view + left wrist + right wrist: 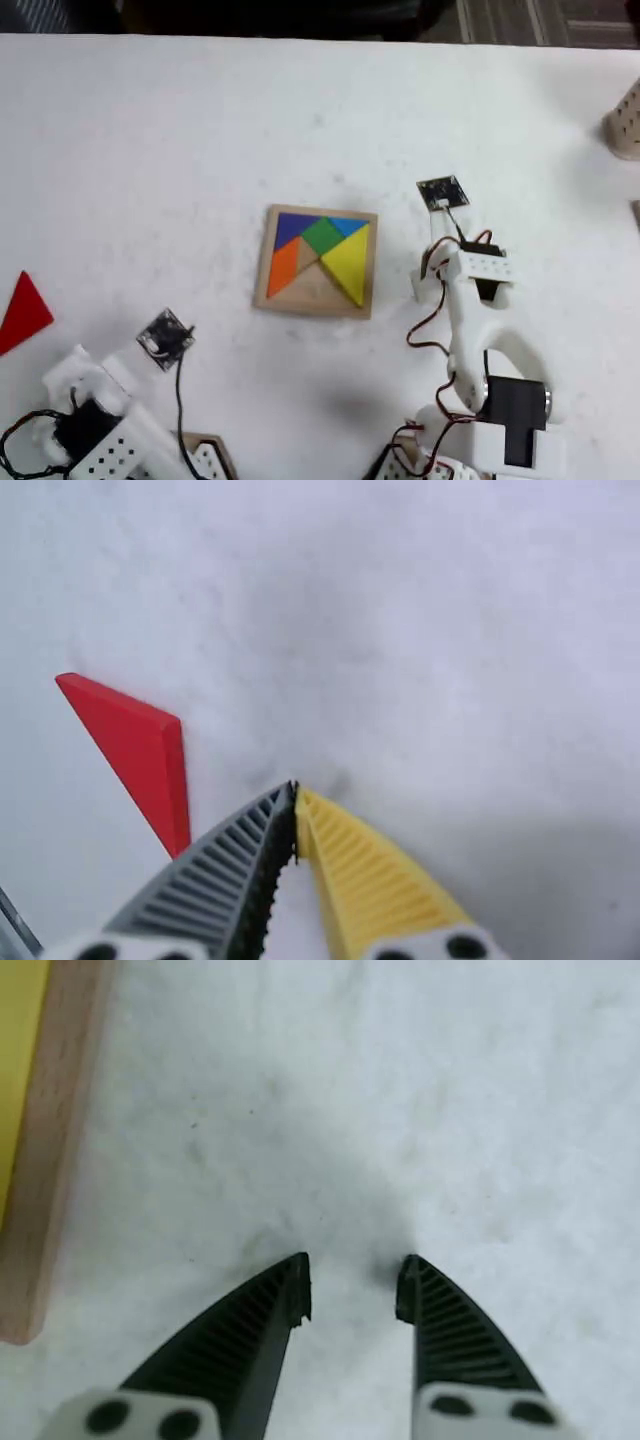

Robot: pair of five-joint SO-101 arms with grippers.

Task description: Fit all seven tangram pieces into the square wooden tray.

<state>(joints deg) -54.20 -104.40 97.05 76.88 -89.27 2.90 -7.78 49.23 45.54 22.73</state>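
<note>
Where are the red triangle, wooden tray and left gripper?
red triangle (135, 748), left wrist view, top face.
wooden tray (312, 286), high view, bare wood inside.
left gripper (295, 788), left wrist view, between its closed fingertips.

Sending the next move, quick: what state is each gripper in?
Left gripper: shut, holding nothing, by the red triangle.
Right gripper: open, holding nothing, beside the wooden tray.

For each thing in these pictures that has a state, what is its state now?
Square wooden tray: partly filled, some bare wood inside.
Red triangular piece: lying flat, outside the tray.
Left gripper: shut, holding nothing.
Right gripper: open, holding nothing.
</note>
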